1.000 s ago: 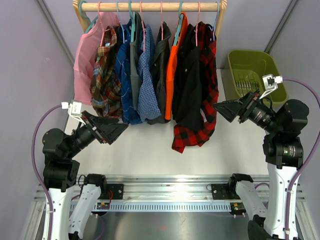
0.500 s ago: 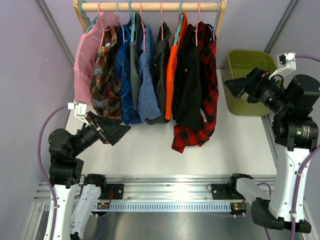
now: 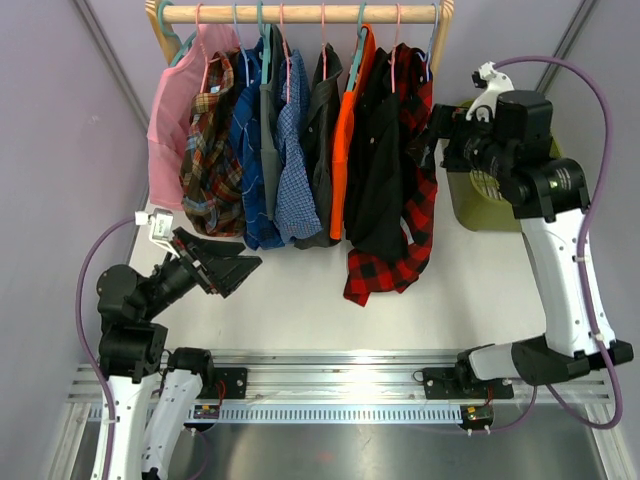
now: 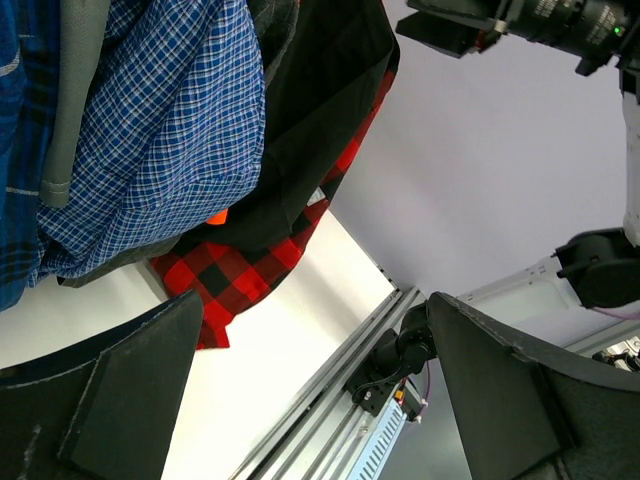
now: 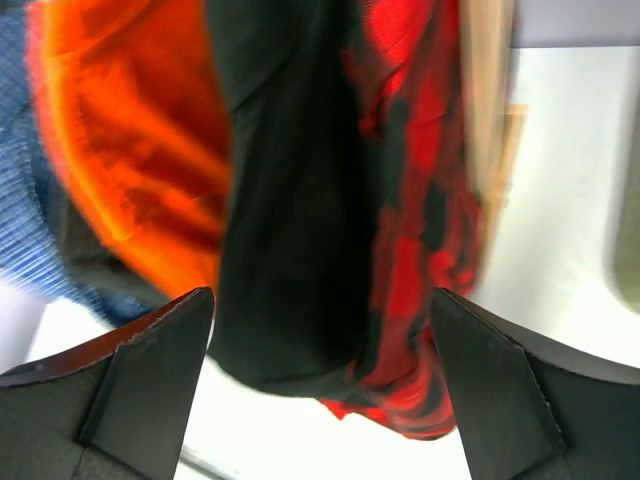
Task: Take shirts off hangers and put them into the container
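Left pincer (image 3: pixel 240 272): high over the near left of the worktop (image 3: pixel 300 295), jaws spread wide with nothing between them, well apart from the shirts (image 3: pixel 295 180).
Left wrist view: past its fingers (image 4: pixel 110 400) it caught the hems from below, which the top view did not. These were blue check (image 4: pixel 170 130), black shirt (image 4: pixel 320 110) and the tail of red plaid (image 4: pixel 215 275), which hung lowest, near the white worktop. The right arm (image 4: pixel 560 20) showed high against the wall (image 4: pixel 480 170).
Rail (image 3: pixel 300 14): wooden, across the back; seen whole only from the top.
Hangers (image 3: pixel 357 50): pink and teal hooks over the rail, shown by the top view alone.
Shirts: all hung on the rail, namely pink (image 3: pixel 170 130), brown plaid (image 3: pixel 205 160), blue (image 3: pixel 245 170), grey (image 3: pixel 268 120), blue check, dark grey (image 3: pixel 322 130), orange (image 3: pixel 343 150), black shirt, red plaid.
Right pincer (image 3: pixel 432 135): raised at red plaid's right edge; jaws wide and empty; contact could not be told.
Right wrist view: blurred. Between its fingers (image 5: pixel 150 370), orange, black shirt and red plaid filled the frame close up, with a rail post (image 5: pixel 490 120) at the right.
Bin (image 3: pixel 475 210): olive, at the worktop's back right, just right of red plaid. From the top it was largely hidden behind the right arm.
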`<state>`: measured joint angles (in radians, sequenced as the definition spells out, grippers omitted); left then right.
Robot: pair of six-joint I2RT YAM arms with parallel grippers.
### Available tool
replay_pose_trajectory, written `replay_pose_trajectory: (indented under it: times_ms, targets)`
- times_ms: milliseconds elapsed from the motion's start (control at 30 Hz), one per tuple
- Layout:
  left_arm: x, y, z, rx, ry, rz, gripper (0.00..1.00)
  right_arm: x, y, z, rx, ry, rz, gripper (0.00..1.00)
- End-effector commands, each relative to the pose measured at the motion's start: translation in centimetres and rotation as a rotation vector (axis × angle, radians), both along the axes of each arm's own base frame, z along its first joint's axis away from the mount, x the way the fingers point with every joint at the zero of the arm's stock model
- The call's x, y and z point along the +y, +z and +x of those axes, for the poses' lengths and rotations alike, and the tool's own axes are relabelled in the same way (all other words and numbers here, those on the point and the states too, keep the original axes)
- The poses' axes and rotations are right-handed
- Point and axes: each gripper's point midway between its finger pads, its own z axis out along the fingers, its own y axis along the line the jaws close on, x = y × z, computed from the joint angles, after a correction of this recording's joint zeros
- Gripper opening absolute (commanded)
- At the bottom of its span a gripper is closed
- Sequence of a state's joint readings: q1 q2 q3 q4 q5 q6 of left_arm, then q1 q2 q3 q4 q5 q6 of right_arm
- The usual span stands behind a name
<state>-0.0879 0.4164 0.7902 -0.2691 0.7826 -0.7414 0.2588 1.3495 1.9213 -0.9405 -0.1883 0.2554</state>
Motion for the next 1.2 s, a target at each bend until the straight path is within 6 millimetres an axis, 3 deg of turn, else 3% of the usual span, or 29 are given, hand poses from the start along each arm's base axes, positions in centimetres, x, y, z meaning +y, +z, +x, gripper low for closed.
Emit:
replay_pose_trajectory:
  times_ms: [0,33,100,233,367,400,533,833,967,1167]
  targets:
    - [-0.2,0.3,-0.9,-0.034,-0.028,0.006,0.99,-2.2,0.5,1.7,-0.034,-0.158,-0.153,0.96]
    - [-0.2,0.3,-1.0,-0.035,-0.027,0.007,0.99,-1.3,-0.1,2.1,-0.021,-0.155,-0.181,0.96]
    - [-0.2,0.2,-1.0,-0.036,-0.025,0.011,0.99,-2.2,0.0,2.6,-0.031,-0.225,-0.235,0.95]
    - [-0.2,-0.2,-0.9,-0.025,-0.024,0.012,0.99,-1.8,-0.2,3.7,-0.036,-0.262,-0.284,0.88]
    - [-0.1,-0.5,-0.8,-0.021,-0.021,0.016,0.99,-2.9,-1.0,4.5,-0.014,-0.335,-0.340,0.68]
    - [-0.1,-0.6,-0.7,-0.019,-0.017,0.017,0.99,-3.0,-1.4,4.7,-0.006,-0.347,-0.354,0.58]
    - [-0.1,-1.0,-0.6,-0.010,-0.016,0.018,0.99,-3.7,-1.6,4.8,-0.014,-0.389,-0.372,0.34]
    - [0.4,-1.7,-0.2,0.002,0.027,0.046,0.99,-3.6,-2.4,5.3,-0.013,-0.385,-0.382,0.32]
    - [0.5,-1.7,-0.4,-0.006,0.033,0.051,0.99,-2.9,-2.3,5.5,-0.025,-0.358,-0.353,0.03]
    - [0.6,-1.7,-0.6,-0.011,0.036,0.055,0.99,-2.7,-0.1,5.3,-0.101,-0.359,-0.301,0.00]
